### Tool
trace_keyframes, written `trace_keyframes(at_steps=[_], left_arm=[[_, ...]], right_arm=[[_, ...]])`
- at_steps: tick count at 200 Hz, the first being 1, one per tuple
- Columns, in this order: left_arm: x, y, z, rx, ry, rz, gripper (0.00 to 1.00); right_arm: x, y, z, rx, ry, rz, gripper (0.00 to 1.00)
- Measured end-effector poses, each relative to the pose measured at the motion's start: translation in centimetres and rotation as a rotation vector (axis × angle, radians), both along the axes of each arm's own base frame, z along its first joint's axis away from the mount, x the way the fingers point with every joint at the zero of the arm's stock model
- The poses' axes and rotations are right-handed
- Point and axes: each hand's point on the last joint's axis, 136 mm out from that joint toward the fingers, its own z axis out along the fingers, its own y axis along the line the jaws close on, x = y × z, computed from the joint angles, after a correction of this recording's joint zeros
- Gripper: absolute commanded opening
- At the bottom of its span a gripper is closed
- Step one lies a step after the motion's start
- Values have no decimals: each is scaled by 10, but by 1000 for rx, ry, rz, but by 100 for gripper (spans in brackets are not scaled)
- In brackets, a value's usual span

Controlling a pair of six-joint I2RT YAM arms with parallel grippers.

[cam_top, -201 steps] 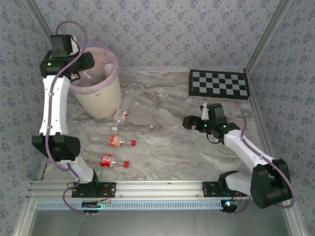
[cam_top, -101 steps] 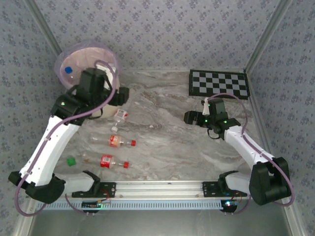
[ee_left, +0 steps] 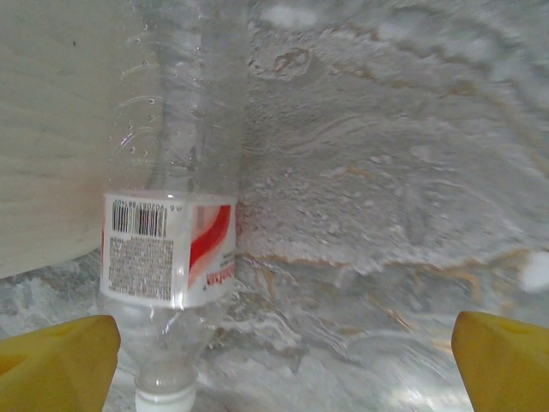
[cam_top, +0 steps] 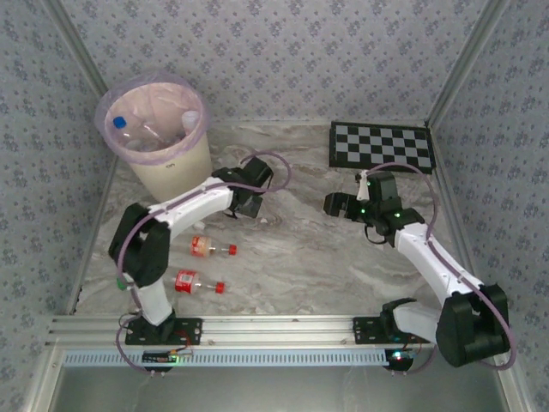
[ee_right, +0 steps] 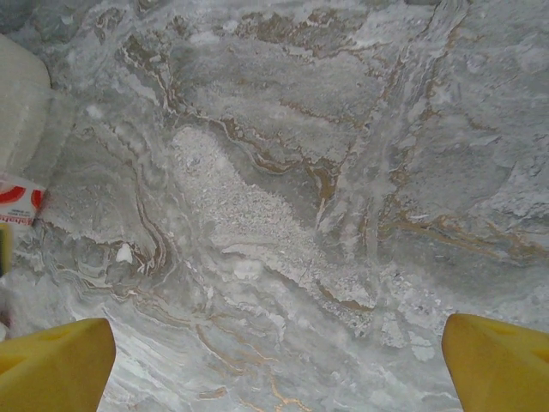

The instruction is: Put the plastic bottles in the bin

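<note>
Left wrist view: bottle (ee_left: 167,257) with its white cap (ee_left: 165,397) cropped by the lower edge. Right wrist view: red label (ee_right: 17,204) cut off at left.

Top external: high above the near edge, looking down on the whole marble table (cam_top: 309,257).
Left wrist: close, low, facing a bottle (ee_left: 167,249) beside the bin (ee_left: 43,129).
Right wrist: close above bare marble, facing down.
All three share the tabletop.

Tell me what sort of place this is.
Probably a robot lab test booth: wallpapered panels in metal framing, a checkerboard on the marble-look table, and the left arm and right arm bolted to a rail.
</note>
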Motion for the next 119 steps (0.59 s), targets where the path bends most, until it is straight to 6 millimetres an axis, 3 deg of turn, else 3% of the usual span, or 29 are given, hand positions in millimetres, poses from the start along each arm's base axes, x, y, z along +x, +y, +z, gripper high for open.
trace_keyframes(at_steps=[44,73,119], left_arm=[[33,20,-29,58,7,81,99],[40,38,-37,82,19,121,99],[45,44,-46,41,47,145,94]], right_arm=[[-7,-12,-1,-8,7,-31,100],[-8,-15,-3,-10,13,-40,100],[-6,-13,-14,-14,49,-37,100]])
